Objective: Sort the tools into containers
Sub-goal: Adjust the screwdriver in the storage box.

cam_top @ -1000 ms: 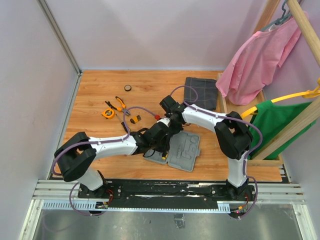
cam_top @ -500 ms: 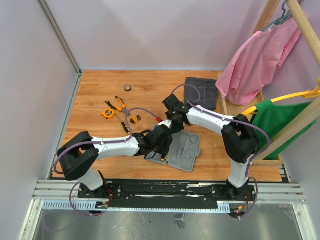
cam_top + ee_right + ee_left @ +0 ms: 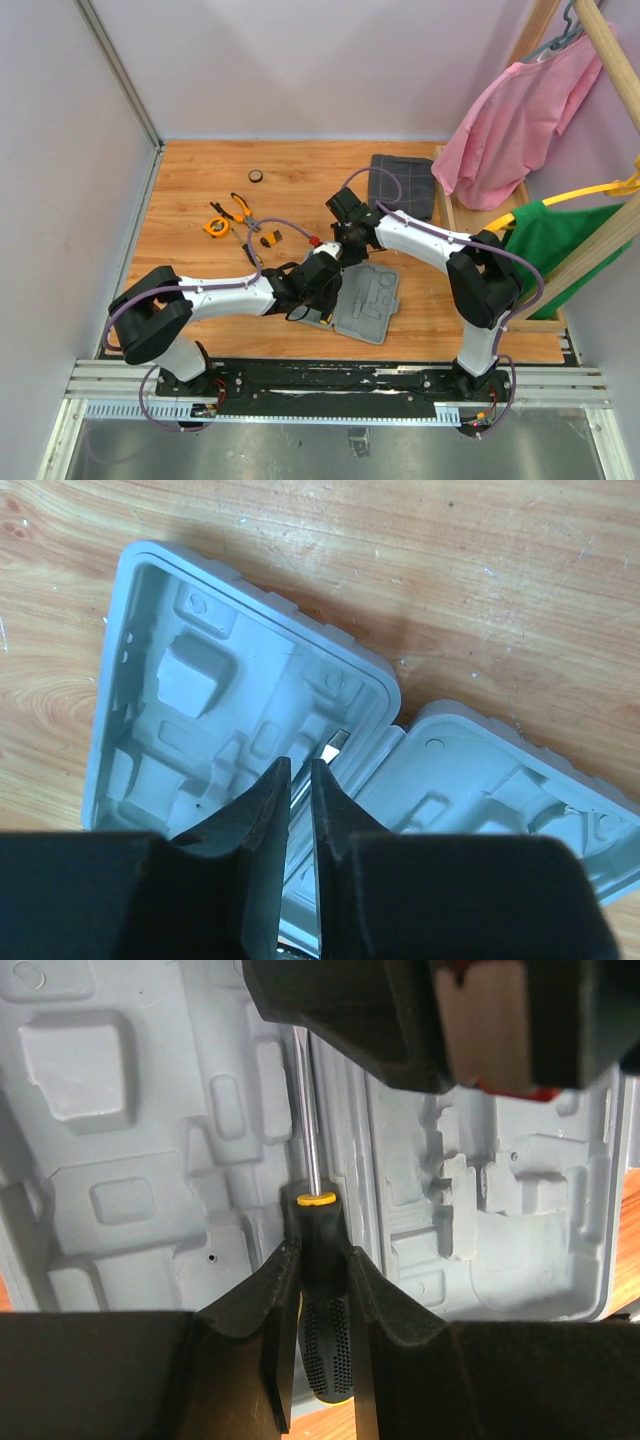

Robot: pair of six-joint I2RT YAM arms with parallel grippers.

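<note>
On the wooden table (image 3: pixel 190 275), near its middle, the grey tool case (image 3: pixel 372 300) lies open with both moulded halves facing up. Over its hinge line the 2 grippers meet. The left gripper (image 3: pixel 322 1260) has its jaws pinching the black handle of a screwdriver (image 3: pixel 322 1340) just below the yellow ring, and the steel shaft runs out along the hinge. The right gripper (image 3: pixel 300 775) has its jaws nearly together, hovering over that shaft, and the flat tip pokes out beyond them above the compartments. Well apart to the left lie orange-handled pliers (image 3: pixel 240 206), an orange tape measure (image 3: pixel 216 226) and a short yellow-and-black tool (image 3: pixel 270 238)
</note>
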